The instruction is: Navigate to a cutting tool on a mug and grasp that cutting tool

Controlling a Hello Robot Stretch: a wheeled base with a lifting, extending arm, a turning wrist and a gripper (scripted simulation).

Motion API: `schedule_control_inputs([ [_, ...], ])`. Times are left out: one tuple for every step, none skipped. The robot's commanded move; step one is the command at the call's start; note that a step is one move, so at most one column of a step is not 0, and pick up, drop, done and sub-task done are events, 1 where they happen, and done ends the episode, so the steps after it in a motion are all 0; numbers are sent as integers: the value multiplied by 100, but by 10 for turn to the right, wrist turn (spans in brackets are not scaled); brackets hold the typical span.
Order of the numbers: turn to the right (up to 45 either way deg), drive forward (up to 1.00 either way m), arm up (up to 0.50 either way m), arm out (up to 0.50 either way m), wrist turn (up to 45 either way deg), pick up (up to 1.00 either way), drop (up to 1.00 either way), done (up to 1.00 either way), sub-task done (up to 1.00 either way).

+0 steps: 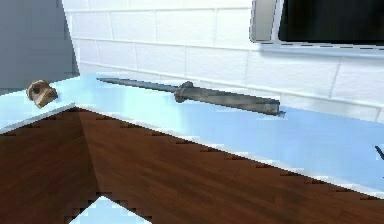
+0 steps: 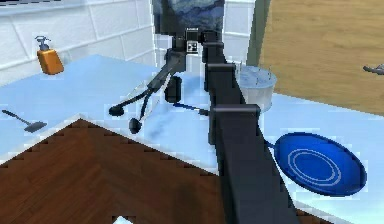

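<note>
Plainly, this is the approach step; the grasp has not begun. The knife [image 1: 190, 94] lies flat on the pale blue table [image 1: 300, 140] in the forward view, far back by the tiled wall [image 1: 170, 40]. Its long blade runs to the left and its dark handle to the right. It rests on the table itself, not on a mug. A brown lump [image 1: 41, 93] sits at the table's left end.

In the arm side view the arm [image 2: 235, 130] reaches out over the table. The end effector [image 2: 127, 115] hangs at its far end, left of the white squares, with its thin fingers angled down toward the near edge. Only bare table lies behind the fingertips, so it holds nothing; how the fingers are set I cannot tell. An orange bottle [image 2: 48, 58] stands far left, a blue pan [image 2: 320, 162] lies near right, and a clear vessel [image 2: 255, 85] sits just right of the arm.

By my reckoning the knife is in front of the robot, not out where the arm reaches. The next move calls for the base to turn and shift until the knife lies under the arm's line. Then the arm must lower and extend toward the handle.
</note>
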Motion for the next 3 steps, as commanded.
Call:
schedule_control_inputs([
  [0, 0, 0, 0, 450, 0, 0, 0, 0],
  [0, 0, 0, 0, 450, 0, 0, 0, 0],
  [0, 0, 0, 0, 450, 0, 0, 0, 0],
])
